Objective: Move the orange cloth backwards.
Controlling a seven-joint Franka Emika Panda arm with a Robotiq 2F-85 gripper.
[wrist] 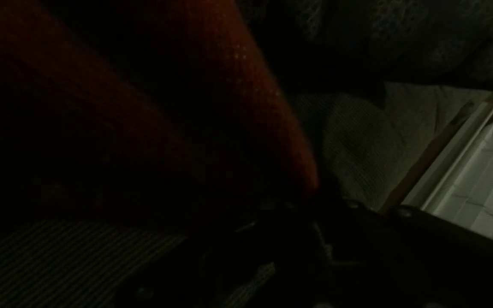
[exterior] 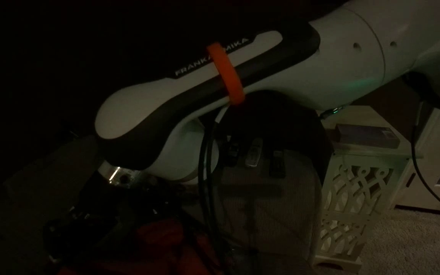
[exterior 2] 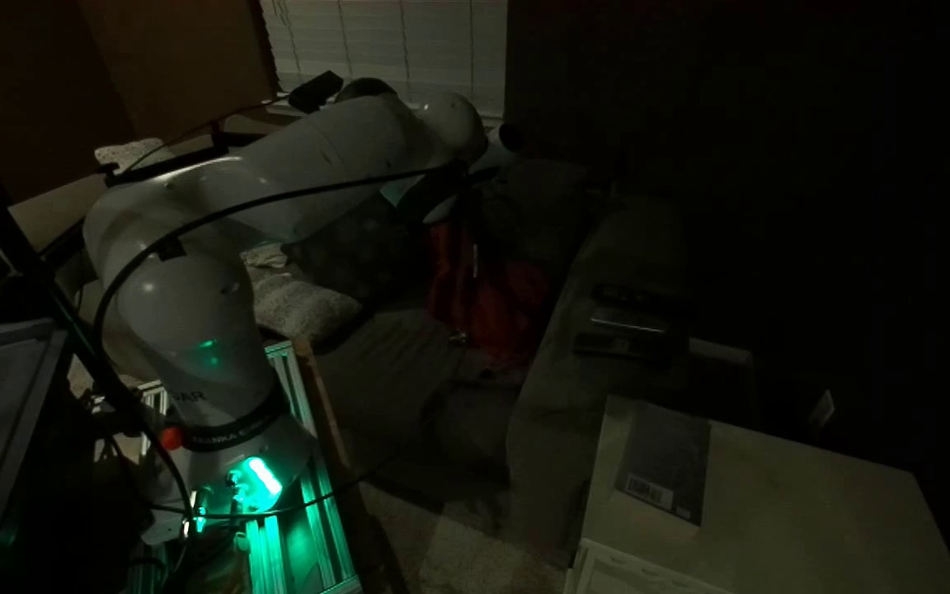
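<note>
Apparently the gripper (wrist: 304,205) has its jaws pinching a gathered tip of the orange cloth (wrist: 246,85), though the gloom hides the contact itself; the rest drapes down to the sofa seat (exterior 2: 397,355), near the armrest (exterior 2: 557,404). If the bite is as small as it looks, friction underneath could tug the tip free. Dragged slack might also bunch against the patterned cushion (wrist: 392,38), or the drooping cables (exterior: 201,172) could catch in the folds.
</note>
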